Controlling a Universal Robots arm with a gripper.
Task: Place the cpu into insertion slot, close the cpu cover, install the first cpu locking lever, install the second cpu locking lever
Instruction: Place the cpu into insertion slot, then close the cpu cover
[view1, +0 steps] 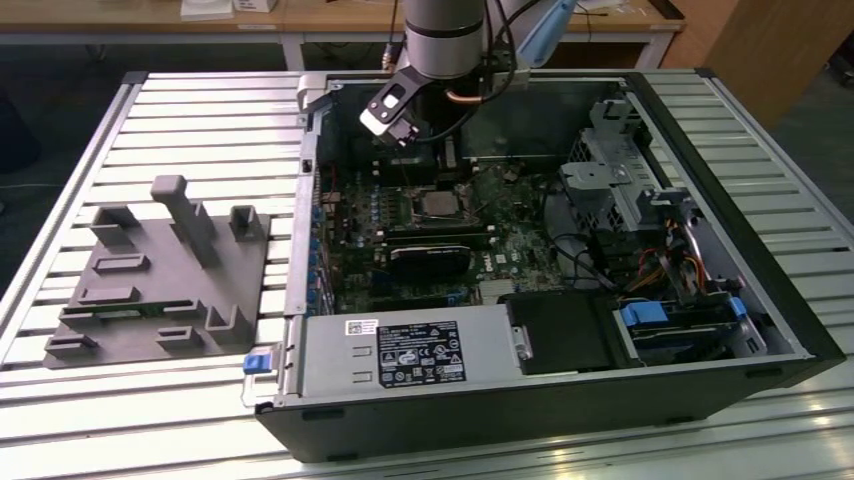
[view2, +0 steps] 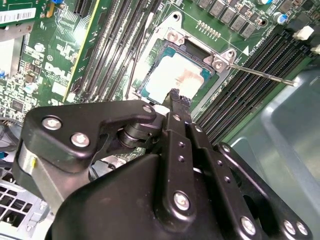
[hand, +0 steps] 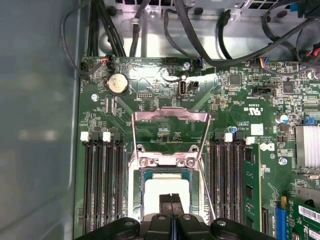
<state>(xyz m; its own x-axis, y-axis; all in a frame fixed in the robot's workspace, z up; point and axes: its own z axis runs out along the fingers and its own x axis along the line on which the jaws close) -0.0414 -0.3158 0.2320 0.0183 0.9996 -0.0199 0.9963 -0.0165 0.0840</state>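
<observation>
Grey-tan cpu (hand: 160, 185) sits in the insertion slot (hand: 135, 187) beneath the fingers (hand: 166, 202).

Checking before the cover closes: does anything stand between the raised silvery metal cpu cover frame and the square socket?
Yes. The black gripper, fingertips shut, sits over the flat grey-tan square cpu lying in the silver-rimmed insertion slot, in the path of the silvery cpu cover, which stands tilted back open.

1. Slatted metal table (view1: 200, 100) spans the exterior view.
2. Open black computer case (view1: 534, 415) lies on its side on the table, centre to right of frame.
3. Grey moulded fixture (view1: 147, 290) sits flat at left-centre, just beside the case.
</observation>
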